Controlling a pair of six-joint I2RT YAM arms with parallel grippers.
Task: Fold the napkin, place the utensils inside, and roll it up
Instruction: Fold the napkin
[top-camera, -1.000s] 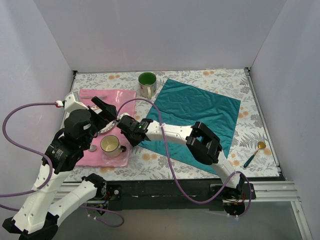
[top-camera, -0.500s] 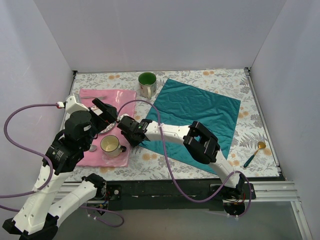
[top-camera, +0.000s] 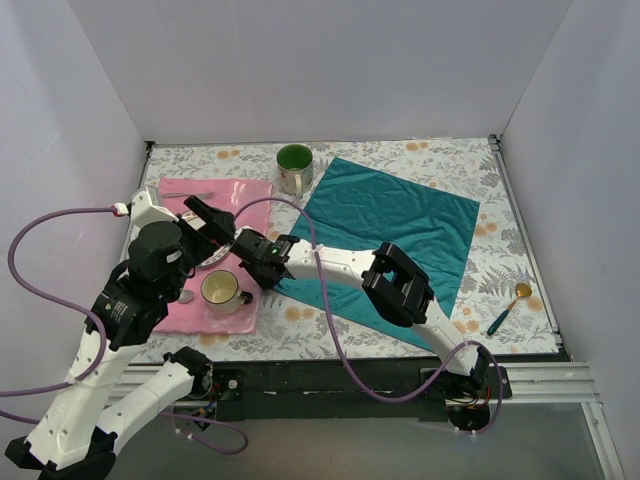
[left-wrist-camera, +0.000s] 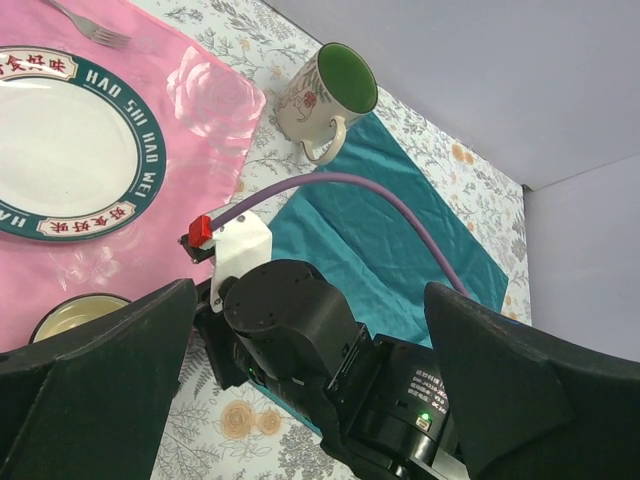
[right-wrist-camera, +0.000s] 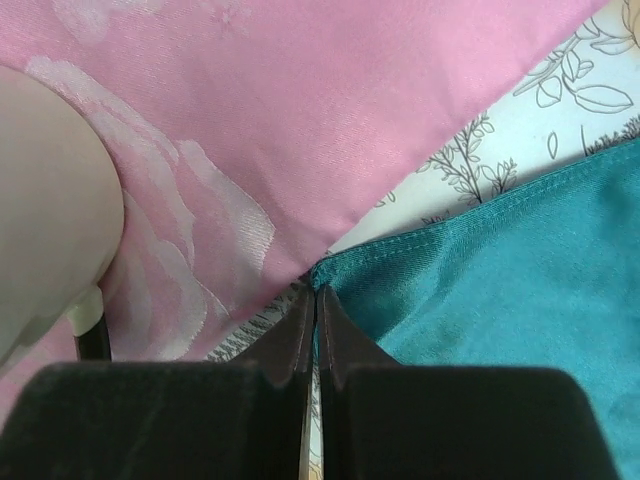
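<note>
On the floral table (top-camera: 400, 155), I see the napkin (top-camera: 400, 230) spread flat, diamond-wise, centre-right. Pink placemat (top-camera: 235, 192) is just left of it. My left gripper (top-camera: 213, 228) hangs over the placemat, jaws wide apart. My right gripper (right-wrist-camera: 316, 303) has its tips pressed together at the napkin's left corner; can't tell if cloth is caught. Green-handled spoon (top-camera: 508, 308) lies near the right edge, apart from the napkin.

We see pink placemat (top-camera: 255, 195) on floral tabletop (top-camera: 420, 155), white green-rimmed plate (left-wrist-camera: 60, 140) and cream mug (top-camera: 222, 290) on it, green-lined mug (top-camera: 294, 168) beside its corner
</note>
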